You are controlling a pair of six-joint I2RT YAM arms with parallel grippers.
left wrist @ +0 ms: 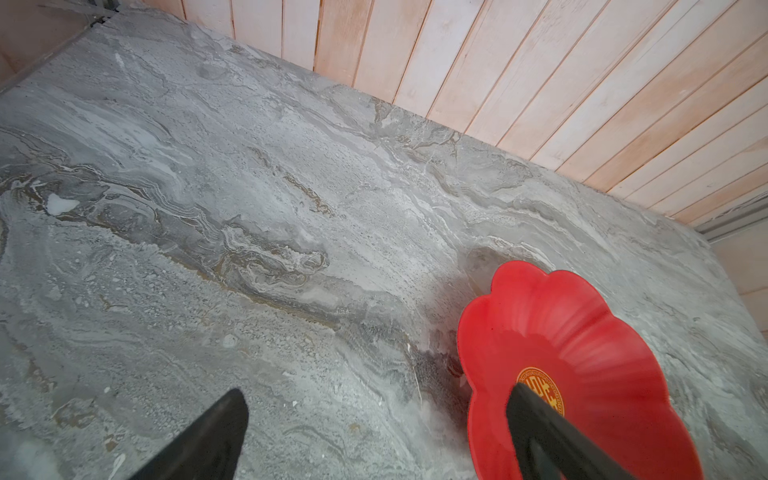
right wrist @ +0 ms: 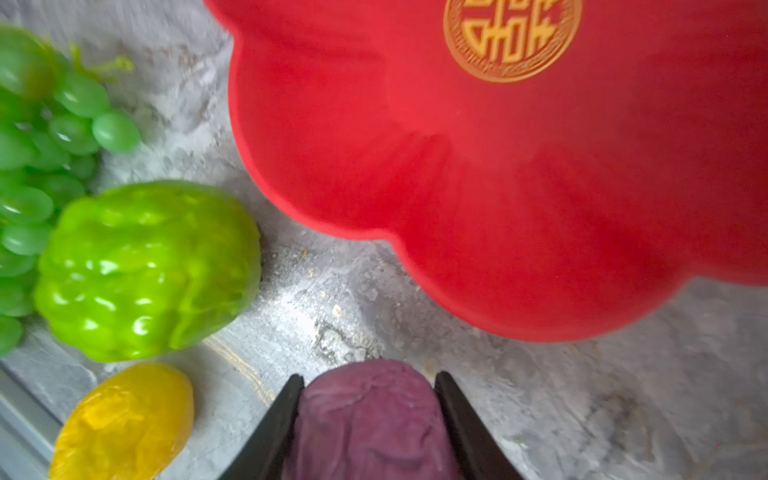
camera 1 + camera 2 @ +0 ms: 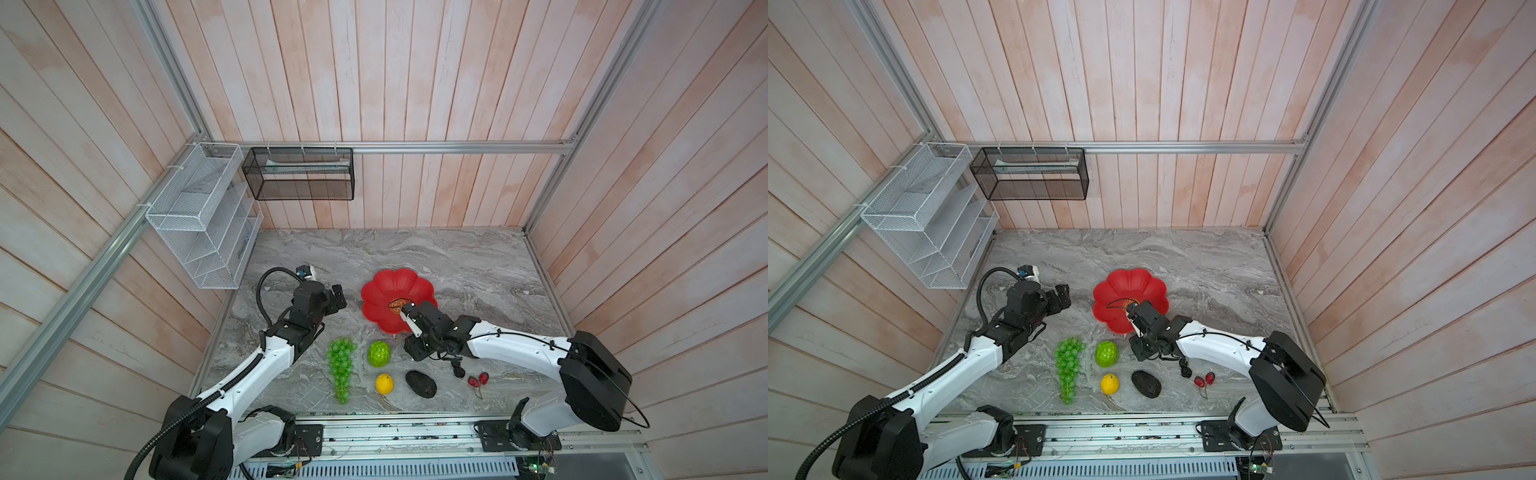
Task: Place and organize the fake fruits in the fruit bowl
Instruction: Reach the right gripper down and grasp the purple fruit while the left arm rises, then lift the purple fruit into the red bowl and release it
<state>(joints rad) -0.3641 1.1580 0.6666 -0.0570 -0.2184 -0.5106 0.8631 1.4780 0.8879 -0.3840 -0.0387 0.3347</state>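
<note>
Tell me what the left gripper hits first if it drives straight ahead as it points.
Most likely the bare tabletop just beside the fruit bowl: the left gripper tilts down, and the bowl sits off its line. Depth is unclear.

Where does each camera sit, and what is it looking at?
Both top views: high overhead, looking down on the table, fruit bowl and both arms.
Left wrist: on the left arm, facing table and bowl; the open left tool shows.
Right wrist: on the right arm, facing the bowl; right tool grips the purple ball.
Shared: every view shows the bowl.
</note>
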